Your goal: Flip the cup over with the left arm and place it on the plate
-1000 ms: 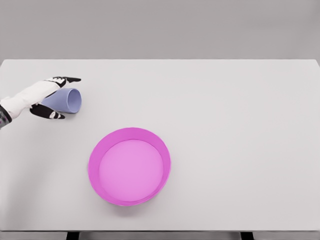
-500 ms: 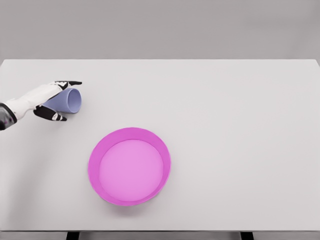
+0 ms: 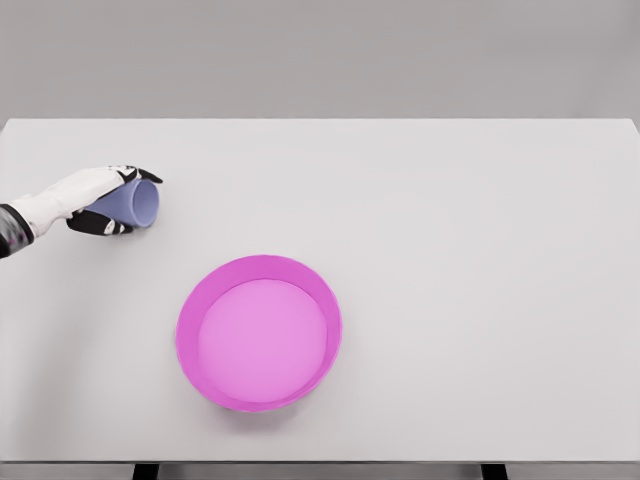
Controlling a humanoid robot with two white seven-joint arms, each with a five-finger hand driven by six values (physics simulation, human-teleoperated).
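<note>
Table [image 3: 480,250]: white top filling most of the head view, grey wall behind; it carries everything below.

Plate [image 3: 185,335]: magenta, raised rim, round, sitting at about 7 o'clock from the table's middle. Nothing lies in it. It has not moved over the last second.

Left arm: enters from the left edge at about 9 o'clock, forearm pointing toward the cup.

Left hand [image 3: 88,192]: wrapped on the cup, white back of the hand uppermost, dark fingertips showing above and below the cup body. A second ago the fingers stood spread, the top one reaching out past the cup's far side and the lower ones apart from it; half a second ago they were narrower; now they are curled in against the cup wall. This reads as the grasp just closing.

Cup [image 3: 135,203]: pale blue-violet, lying on its side on the table at about 11 o'clock from the plate and well apart from it, mouth facing right toward the table's middle. It has shifted slightly left under the closing hand.

Meaning for the task: the grip looks made but the cup is not yet lifted, turned upright or carried; the whole flip and the trip to the plate remain.

Risk: a sideways hold on a smooth round wall could let it slip as the wrist turns.

Right arm: not in view.
</note>
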